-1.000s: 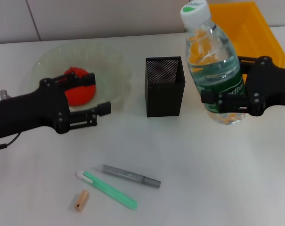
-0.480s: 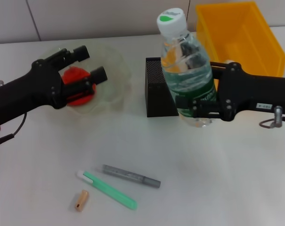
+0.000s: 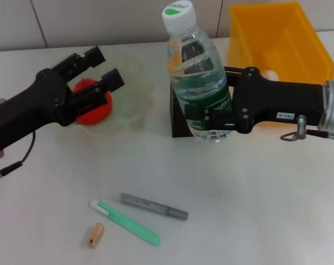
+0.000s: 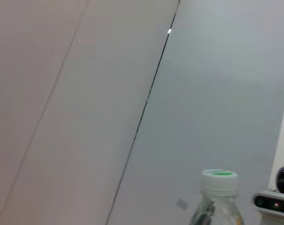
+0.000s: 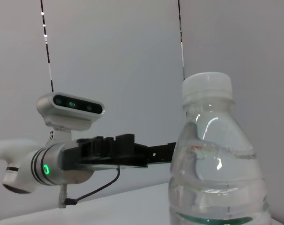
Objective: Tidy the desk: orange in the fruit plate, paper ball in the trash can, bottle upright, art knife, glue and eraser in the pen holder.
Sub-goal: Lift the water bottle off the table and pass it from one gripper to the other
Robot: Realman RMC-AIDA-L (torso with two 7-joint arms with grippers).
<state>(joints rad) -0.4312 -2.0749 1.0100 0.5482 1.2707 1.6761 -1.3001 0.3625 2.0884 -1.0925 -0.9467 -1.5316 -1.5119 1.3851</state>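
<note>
My left gripper [image 3: 96,69] and right gripper [image 3: 202,117] are matte black, blocky, with visible screws. The right wrist has a silver collar, small white label and a looped cable; the left trails a thin black cable.

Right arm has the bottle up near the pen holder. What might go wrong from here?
The bottle, held upright in the right gripper, hangs directly in front of the pen holder; lowering it here may knock the holder over. The left gripper, fingers open above the orange, might clip the fruit plate rim.
</note>
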